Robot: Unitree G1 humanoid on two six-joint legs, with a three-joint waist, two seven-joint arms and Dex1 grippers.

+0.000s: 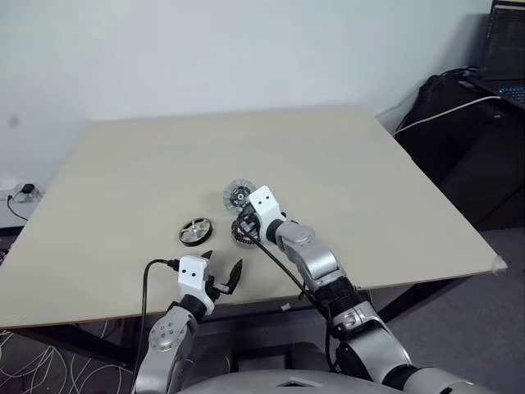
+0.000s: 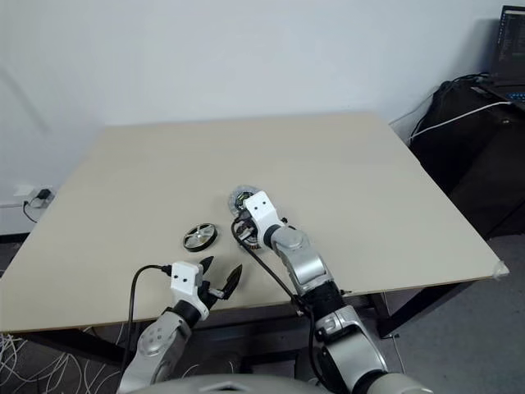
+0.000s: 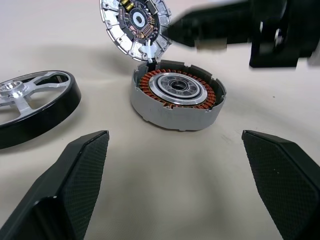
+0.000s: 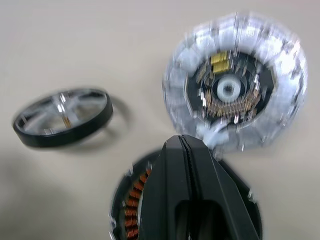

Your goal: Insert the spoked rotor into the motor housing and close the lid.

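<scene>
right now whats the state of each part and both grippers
spoked rotor: flat on the table, apart from the housing, not inserted
motor housing: open, copper windings exposed, no rotor inside
lid: off, ribbed face up, just beyond the housing
left gripper: open, empty, at the table's near edge
right gripper: shut, empty, over the housing

Both arms are silver-grey metal with rounded joints, ending in white blocks marked by two dark dots; black cables loop alongside; fingers (image 3: pixel 75 185) are black, finely textured.
</scene>
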